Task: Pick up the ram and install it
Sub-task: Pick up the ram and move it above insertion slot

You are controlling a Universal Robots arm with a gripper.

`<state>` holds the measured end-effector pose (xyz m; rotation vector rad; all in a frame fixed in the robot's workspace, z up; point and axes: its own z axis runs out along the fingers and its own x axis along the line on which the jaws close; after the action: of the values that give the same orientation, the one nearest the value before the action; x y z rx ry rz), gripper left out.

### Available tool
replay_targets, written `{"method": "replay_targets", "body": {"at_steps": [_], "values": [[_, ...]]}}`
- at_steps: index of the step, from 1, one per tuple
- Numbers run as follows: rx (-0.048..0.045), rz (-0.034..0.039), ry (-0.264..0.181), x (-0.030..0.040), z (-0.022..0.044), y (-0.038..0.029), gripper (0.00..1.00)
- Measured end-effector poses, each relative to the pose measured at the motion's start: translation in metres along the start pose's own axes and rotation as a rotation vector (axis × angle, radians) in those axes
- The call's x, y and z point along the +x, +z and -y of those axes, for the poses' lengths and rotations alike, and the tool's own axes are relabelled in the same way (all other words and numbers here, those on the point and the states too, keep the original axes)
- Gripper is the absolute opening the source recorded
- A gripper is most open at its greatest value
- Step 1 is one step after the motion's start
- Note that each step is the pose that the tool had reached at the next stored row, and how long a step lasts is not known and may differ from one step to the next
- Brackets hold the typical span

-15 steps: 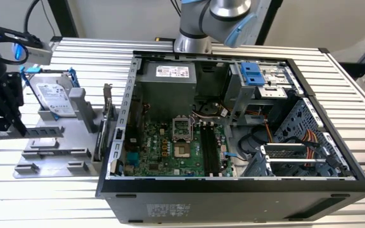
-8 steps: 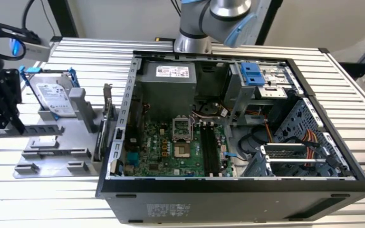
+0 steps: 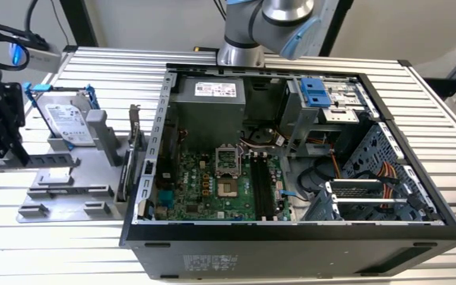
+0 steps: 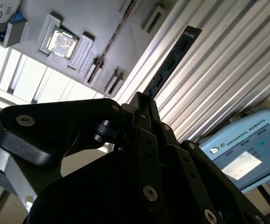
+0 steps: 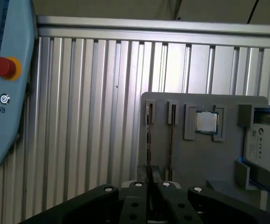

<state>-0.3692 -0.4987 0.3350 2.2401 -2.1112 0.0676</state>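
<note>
The ram [image 4: 172, 60] is a long dark stick that juts out from between my gripper's fingers, with my gripper [image 4: 141, 100] shut on one end of it. In the first wrist view the ram [image 5: 148, 140] shows edge-on as a thin line running from the gripper [image 5: 151, 185] over the grey parts holder [image 5: 190, 158]. At the exterior view's left, the gripper [image 3: 21, 155] hangs above the holder, and the ram [image 3: 54, 160] points toward the open computer case [image 3: 157, 148]. The motherboard's long black slots [image 3: 261, 190] lie inside the case, well apart from the gripper.
The grey holder [image 3: 62, 196] also carries a processor chip [image 5: 205, 122] and a silver hard drive in a blue frame [image 3: 66, 122]. A pale blue teach pendant [image 5: 4, 93] lies on the ribbed metal table [image 3: 117, 65]. The arm's base [image 3: 240, 35] stands behind the case.
</note>
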Motion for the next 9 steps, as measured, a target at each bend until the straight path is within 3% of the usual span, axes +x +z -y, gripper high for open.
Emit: {"method": "replay_targets", "body": {"at_steps": [9], "values": [[0.0, 0.0, 0.0, 0.0004, -0.0001, -0.0046, 0.0]]}}
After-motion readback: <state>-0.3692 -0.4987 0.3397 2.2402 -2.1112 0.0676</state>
